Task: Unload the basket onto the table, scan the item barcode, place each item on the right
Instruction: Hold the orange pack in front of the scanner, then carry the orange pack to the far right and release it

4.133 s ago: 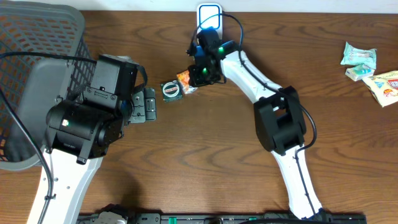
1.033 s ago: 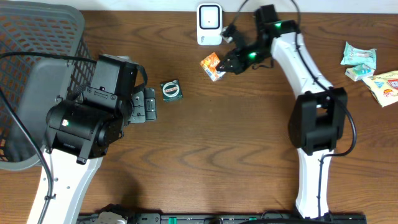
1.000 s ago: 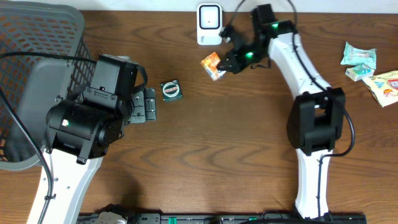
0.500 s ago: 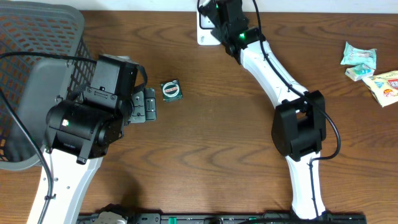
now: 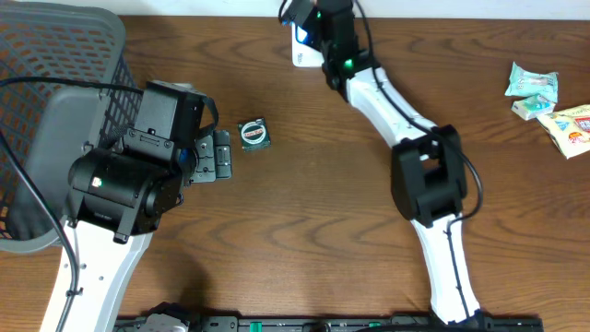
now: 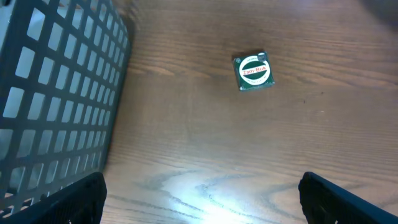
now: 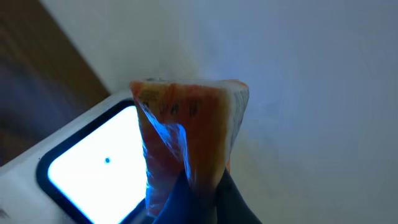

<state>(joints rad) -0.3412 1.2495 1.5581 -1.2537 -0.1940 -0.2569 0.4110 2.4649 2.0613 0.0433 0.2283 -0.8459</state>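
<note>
Right now the right fingers [image 7: 202,199] are pinched fully together on the bottom edge of the orange packet [image 7: 193,124]. They hold it upright just in front of the scanner [image 7: 93,168]. From the right wrist camera the packet is crinkly plastic film, folded to a narrow wedge, with blue light washing over its left side. The scanner's window glows white inside a dark frame set in a white housing. I cannot tell whether the packet touches the window or hangs just off it. I cannot make out a barcode on the side facing me.

From overhead the right arm stretches to the far edge of the worktop [image 5: 304,231] and covers most of the scanner. Only a strip of its white case shows to the left of the arm, and the packet itself is hidden.

The left fingers [image 5: 219,155] are spread as wide as they go and hold nothing. In the left wrist view their dark tips sit in the two bottom corners with bare wood between them. A small square tin [image 6: 254,71] lies flat just to their right, apart from them. It is green, with a round white label and red lettering. The grey mesh basket [image 5: 55,55] fills the far left corner. Three pale wrapped packets [image 5: 532,83] lie far off to the right. The worktop is dark brown wood with clear grain.
</note>
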